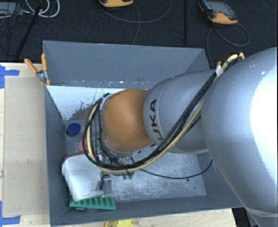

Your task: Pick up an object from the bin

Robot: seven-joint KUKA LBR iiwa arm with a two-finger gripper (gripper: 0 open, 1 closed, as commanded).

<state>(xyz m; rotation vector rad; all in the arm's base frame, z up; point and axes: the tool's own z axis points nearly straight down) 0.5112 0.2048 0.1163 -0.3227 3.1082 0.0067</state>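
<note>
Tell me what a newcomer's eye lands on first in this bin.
The big silver arm with its orange cover reaches in from the right across the middle of the grey bin. Its gripper is low in the near left corner, right beside a white lump with a green studded plate along its near edge. A small blue cap lies by the left wall.

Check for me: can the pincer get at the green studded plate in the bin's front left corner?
Probably yes. The pincer hangs just behind the green studded plate, beside the white bundle, and the plate's top looks uncovered. It lies against the front wall of the bin, which may cramp the approach.
</note>
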